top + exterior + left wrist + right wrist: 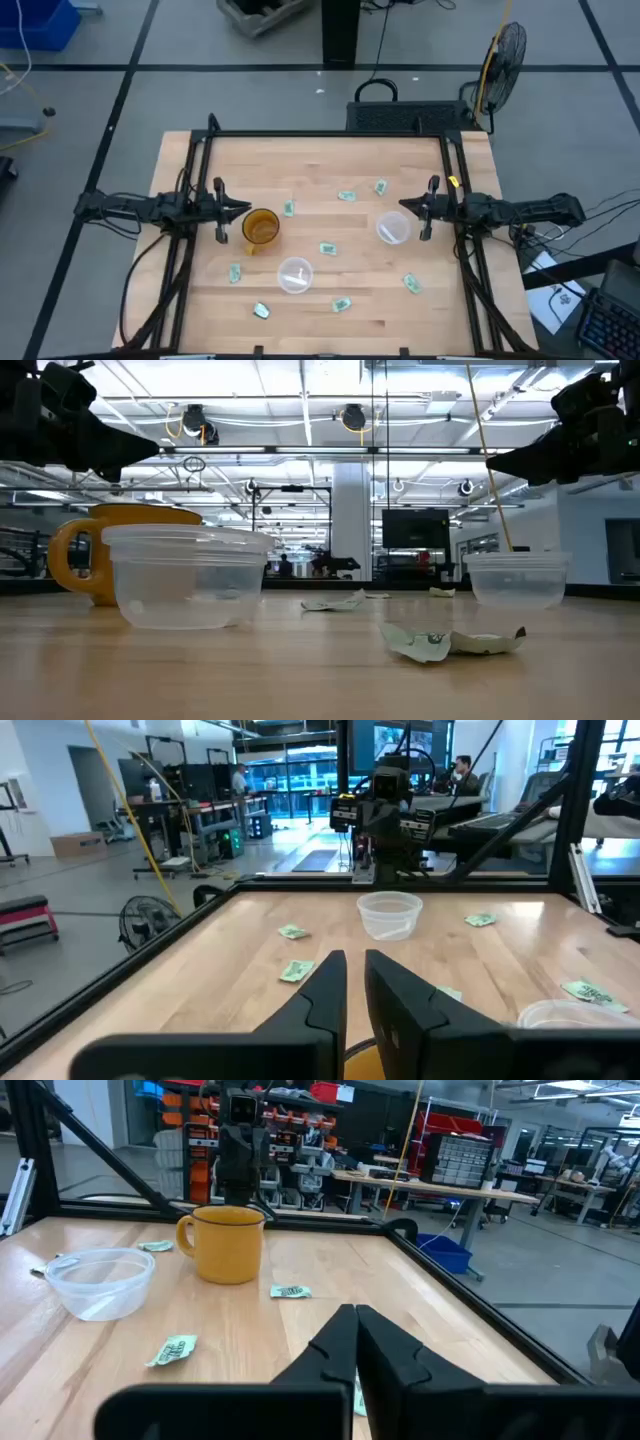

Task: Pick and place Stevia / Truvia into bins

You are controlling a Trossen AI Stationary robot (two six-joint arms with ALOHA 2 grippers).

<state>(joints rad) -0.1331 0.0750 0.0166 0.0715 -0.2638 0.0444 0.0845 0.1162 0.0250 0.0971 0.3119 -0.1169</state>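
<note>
Both arms hover: left gripper (243, 209) fingers slightly apart, empty, by mug (261, 228); right gripper (405, 205) pinched closed, empty, near cup (392, 228). Sachets (327, 248) scattered on counter (330, 170).

No readable text anywhere. Sachets (327, 248) are showing only blurred print, nothing legible. Papers (556, 290) lying beside the table are showing dark marks, unreadable. Monitor (415, 528) in the room is showing nothing legible.

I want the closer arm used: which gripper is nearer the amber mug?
Left. The left gripper sits just beside the mug; the right gripper waits across the table by a clear cup.
</note>
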